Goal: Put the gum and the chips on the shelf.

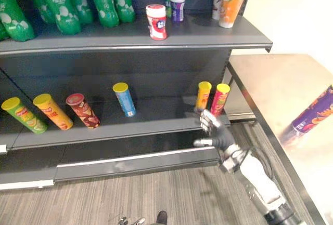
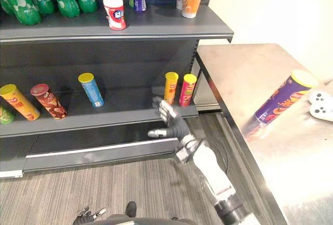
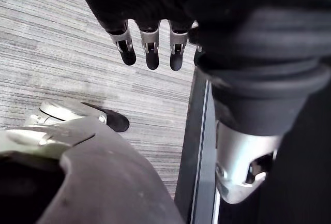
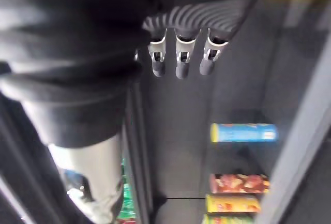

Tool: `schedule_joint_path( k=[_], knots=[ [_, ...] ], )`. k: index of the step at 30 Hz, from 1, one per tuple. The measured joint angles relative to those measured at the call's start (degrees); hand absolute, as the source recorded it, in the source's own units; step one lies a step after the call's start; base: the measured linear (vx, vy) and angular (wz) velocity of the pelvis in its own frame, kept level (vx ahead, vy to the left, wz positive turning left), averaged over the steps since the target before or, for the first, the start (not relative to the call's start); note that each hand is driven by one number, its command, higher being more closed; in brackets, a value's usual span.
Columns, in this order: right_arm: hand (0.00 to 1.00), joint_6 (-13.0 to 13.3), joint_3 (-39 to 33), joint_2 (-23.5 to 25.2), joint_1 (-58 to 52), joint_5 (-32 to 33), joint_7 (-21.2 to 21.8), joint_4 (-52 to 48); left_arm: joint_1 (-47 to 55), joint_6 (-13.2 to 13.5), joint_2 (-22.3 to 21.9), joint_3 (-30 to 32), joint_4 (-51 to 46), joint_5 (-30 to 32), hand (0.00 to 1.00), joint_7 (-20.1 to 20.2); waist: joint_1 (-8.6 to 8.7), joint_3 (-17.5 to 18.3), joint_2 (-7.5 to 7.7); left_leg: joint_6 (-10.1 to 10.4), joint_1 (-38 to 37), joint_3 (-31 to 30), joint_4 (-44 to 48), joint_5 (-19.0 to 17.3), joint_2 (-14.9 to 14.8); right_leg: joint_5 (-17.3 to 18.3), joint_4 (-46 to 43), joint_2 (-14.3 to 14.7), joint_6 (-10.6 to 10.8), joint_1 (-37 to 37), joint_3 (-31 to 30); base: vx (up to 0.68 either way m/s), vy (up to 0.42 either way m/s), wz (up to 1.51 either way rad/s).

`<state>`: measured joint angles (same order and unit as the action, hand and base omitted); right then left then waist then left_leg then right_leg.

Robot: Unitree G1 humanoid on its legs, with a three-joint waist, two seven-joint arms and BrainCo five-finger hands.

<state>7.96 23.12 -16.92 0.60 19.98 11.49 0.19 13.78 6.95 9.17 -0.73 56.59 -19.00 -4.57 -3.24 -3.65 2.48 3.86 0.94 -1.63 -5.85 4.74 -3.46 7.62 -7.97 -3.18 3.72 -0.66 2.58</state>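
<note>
Purple yellow-lidded chips can stands upright on the steel table, way off right of the right hand, which is open and totally empty.

My head eyes both look down at the shelf; up close, left wrist faces floor, right wrist the shelf.

We see the right hand with silver fingers that end in dark tips, its back and wrist under a dark ribbed cover. Its forearm is a smooth silver-grey shell with a dark ring at the far end. The left hand has matching silver, dark-tipped fingers under a black cover.
</note>
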Motion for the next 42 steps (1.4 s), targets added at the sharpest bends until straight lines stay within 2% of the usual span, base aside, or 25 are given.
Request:
schedule_joint_path(
  k=[3,7,15,18,22,26,33,39,42],
  knots=[
    [0.0,-0.23,-0.16,1.34,-3.93,-2.17,0.17,7.7,-0.02,-0.01,0.02,-0.64,-0.01,0.0,0.0,0.0,0.12,0.23,-0.39,-0.35,-0.03,0.66,0.0,-0.46,0.01,0.04,0.11,-0.02,0.06,0.01,-0.35,0.0,0.003,-0.09],
    [0.0,-0.12,-1.36,3.25,-6.78,-4.36,-1.23,18.88,0.34,-0.03,0.0,-1.32,0.0,0.0,0.0,0.46,1.4,0.58,-1.0,-0.5,-0.05,0.78,-0.01,-0.7,0.26,0.2,0.5,-0.3,0.33,0.24,-0.38,0.02,0.006,-0.01],
    [0.0,0.09,-10.74,8.22,-8.77,-6.7,-5.17,39.84,0.54,-0.03,-0.12,-1.65,0.19,0.03,0.0,0.65,1.69,0.72,-1.36,-0.14,-1.56,1.12,-0.01,-1.56,0.76,-0.01,1.65,-0.8,0.15,2.37,-0.52,0.06,0.006,0.0],
    [0.0,0.2,-15.35,9.43,-8.75,-11.25,-7.85,48.8,0.46,0.0,-0.25,-1.44,0.56,0.07,0.0,0.63,1.92,0.63,-1.48,-0.17,-2.03,1.07,-0.05,-1.54,0.84,0.0,2.1,-0.88,0.15,3.04,-0.28,0.04,-0.007,0.02],
    [0.0,1.07,-23.26,11.03,-7.65,-12.41,-12.4,58.8,-0.31,0.03,-0.59,-0.15,2.89,0.02,0.0,0.77,2.6,0.54,-1.69,-0.12,-3.18,0.98,-0.08,-1.59,0.89,0.05,2.75,-0.88,0.21,4.29,-0.07,0.01,-0.002,0.0],
    [0.0,1.65,-26.27,11.46,-7.3,-12.52,-15.46,61.05,-0.79,0.14,-1.1,1.2,4.55,0.0,0.0,0.95,3.15,0.43,-1.47,-0.04,-3.43,0.98,-0.08,-1.83,0.89,0.16,2.95,-0.87,0.33,4.85,-0.01,0.0,0.0,0.0],
    [0.0,-0.35,-31.88,12.41,-7.56,-12.24,-17.69,62.8,-1.52,0.27,-1.71,3.55,6.37,-0.01,0.0,1.54,3.27,0.05,-0.86,-0.29,-3.77,2.14,-0.09,-2.44,1.07,0.31,3.07,-1.01,0.6,4.81,-0.92,0.01,0.004,-0.07],
    [0.0,-0.5,-35.43,13.4,-9.85,-9.78,-19.19,63.77,-1.69,0.44,-1.91,5.3,7.27,0.04,0.0,2.54,4.37,-0.48,-0.35,-0.7,-5.68,6.91,-0.08,-3.87,1.22,0.42,2.15,-0.95,0.79,4.07,-5.31,0.04,0.019,-0.38],
    [0.0,-0.14,-38.59,14.9,-11.42,-8.55,-19.88,63.43,-2.09,0.31,-1.6,5.69,7.2,0.08,0.0,2.97,4.76,-2.0,0.46,-1.05,-8.21,12.95,-0.05,-4.48,0.93,0.38,0.61,-1.26,1.64,3.77,-8.08,0.05,0.042,-0.61]
  ],
)
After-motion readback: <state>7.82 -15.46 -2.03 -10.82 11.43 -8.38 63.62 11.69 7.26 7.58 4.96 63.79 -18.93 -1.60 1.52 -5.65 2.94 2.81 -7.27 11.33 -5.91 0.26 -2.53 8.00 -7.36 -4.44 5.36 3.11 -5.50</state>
